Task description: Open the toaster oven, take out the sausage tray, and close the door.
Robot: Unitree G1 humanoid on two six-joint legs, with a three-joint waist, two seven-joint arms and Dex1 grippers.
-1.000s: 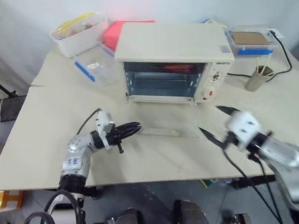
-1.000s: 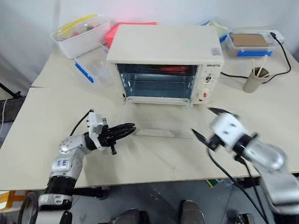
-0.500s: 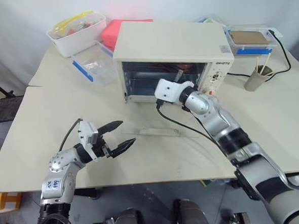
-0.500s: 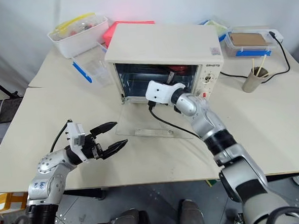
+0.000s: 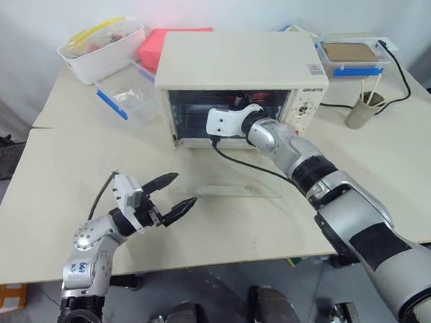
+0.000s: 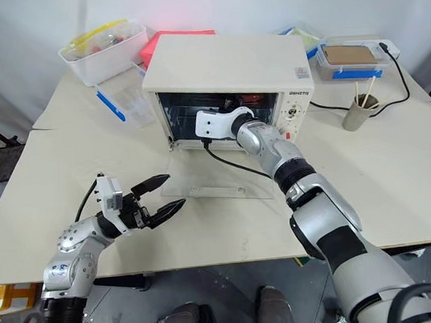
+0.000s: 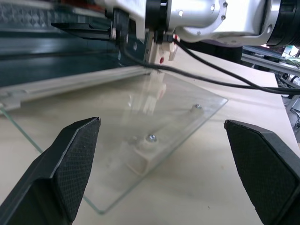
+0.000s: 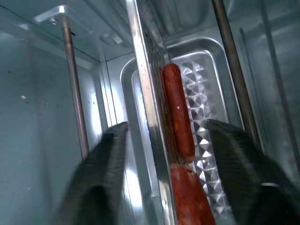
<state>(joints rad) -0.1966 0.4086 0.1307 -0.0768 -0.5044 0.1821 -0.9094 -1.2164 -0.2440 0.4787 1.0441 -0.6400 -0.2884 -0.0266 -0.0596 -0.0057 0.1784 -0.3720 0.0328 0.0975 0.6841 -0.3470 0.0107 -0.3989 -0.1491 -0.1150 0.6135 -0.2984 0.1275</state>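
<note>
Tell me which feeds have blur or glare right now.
Right wrist view: the right end effector's black fingers are smeared, while the shiny metal sausage tray throws bright highlights. Left wrist view: the flat glass door carries pale reflections. Head views: a pink glow tints the wall behind the cream-white toaster oven.

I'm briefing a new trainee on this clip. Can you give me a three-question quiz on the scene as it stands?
1. True or false: the door lies flat on the table.
2. Which gripper reaches into the toaster oven? A left, B right.
3. What straddles the edge of the sausage tray?

Key:
1. True.
2. B; the right gripper is inside, while the left gripper hovers open in front of the door.
3. The right gripper's fingers, one on each side, not yet closed on it.
</note>
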